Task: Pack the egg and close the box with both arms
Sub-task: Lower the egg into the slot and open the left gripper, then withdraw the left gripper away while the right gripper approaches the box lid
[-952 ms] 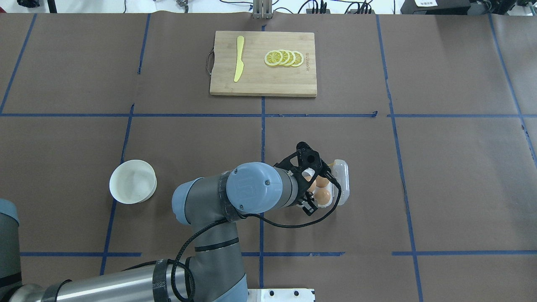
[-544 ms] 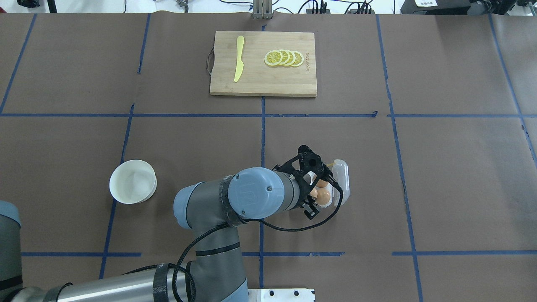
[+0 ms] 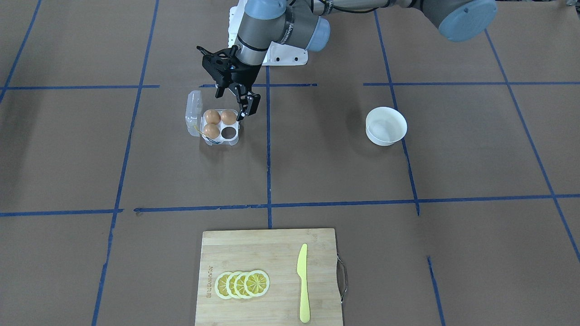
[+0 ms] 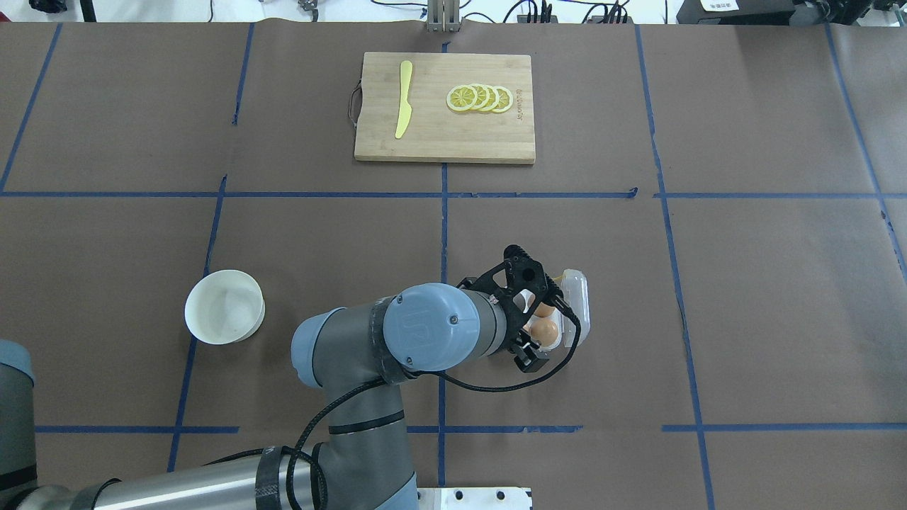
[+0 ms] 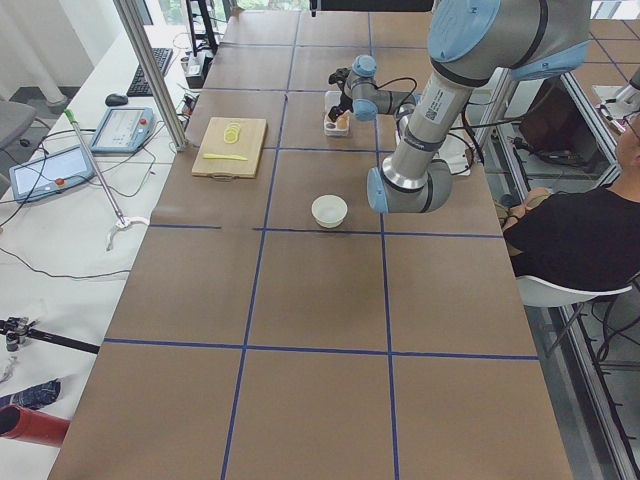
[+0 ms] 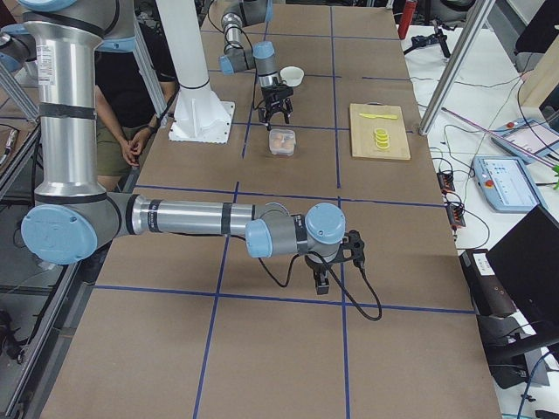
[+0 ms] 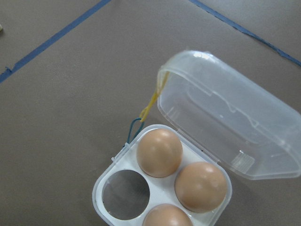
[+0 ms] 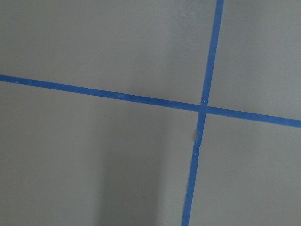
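Your left end effector [image 3: 233,97] hangs released, with nothing between its fingers, at the upper right edge of the box [image 3: 219,142] in the front-facing view. Its lower fingertip sits just beside the egg [image 3: 228,117] in the upper right cell; I cannot tell whether it touches. Compared with the overhead picture of a second ago, the wrist has slid a little toward the lower right of the frame. It now covers one of the three eggs that showed then, and over the last half second it has hardly moved. I take that to mean the egg is set down and let go, and the arm is pausing over it rather than reaching for anything. Two more eggs [image 3: 211,116] fill the cells on the left of the box, and the fourth cell [image 3: 229,132], lower right, shows only dark worktop [image 3: 317,158] through it. The lid [image 7: 225,136] is still thrown open, lying back on the side away from the end effector, so closing is the step left to you. The white bowl [image 3: 386,126] stands well apart to the right. Your right end effector [image 6: 321,284] is far from the box, over a crossing of blue tape, and it is released. It has a long way to come before both arms can work the lid.
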You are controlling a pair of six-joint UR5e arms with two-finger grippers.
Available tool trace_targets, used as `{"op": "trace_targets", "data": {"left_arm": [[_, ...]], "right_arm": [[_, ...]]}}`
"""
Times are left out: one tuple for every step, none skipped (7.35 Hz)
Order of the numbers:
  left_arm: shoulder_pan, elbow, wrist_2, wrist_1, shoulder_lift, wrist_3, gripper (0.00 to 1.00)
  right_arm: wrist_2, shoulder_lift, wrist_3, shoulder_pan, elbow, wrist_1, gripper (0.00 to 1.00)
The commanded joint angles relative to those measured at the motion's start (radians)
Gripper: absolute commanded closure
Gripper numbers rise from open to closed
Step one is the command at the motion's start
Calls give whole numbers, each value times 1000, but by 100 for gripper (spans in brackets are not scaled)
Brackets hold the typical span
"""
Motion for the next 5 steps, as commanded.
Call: {"op": "trace_targets", "data": {"left_arm": [[-52,-121,-6,19,104,-3,0],[-104,-131,-16,28,137,-3,0],[-160,-137,-56,62,146,-3,0],[-236,-172,-132,181,160,-3,0],[-317,-228,-185,294,195,3,0]], "right_arm": [[16,15,30,-37,2,2,0],[23,14,100,-81,-2,96,0],[18,12,295,-144,-3,214,0],[15,8,502,-213,-3,354,0],[3,5,729,-300,-3,520,0]]}}
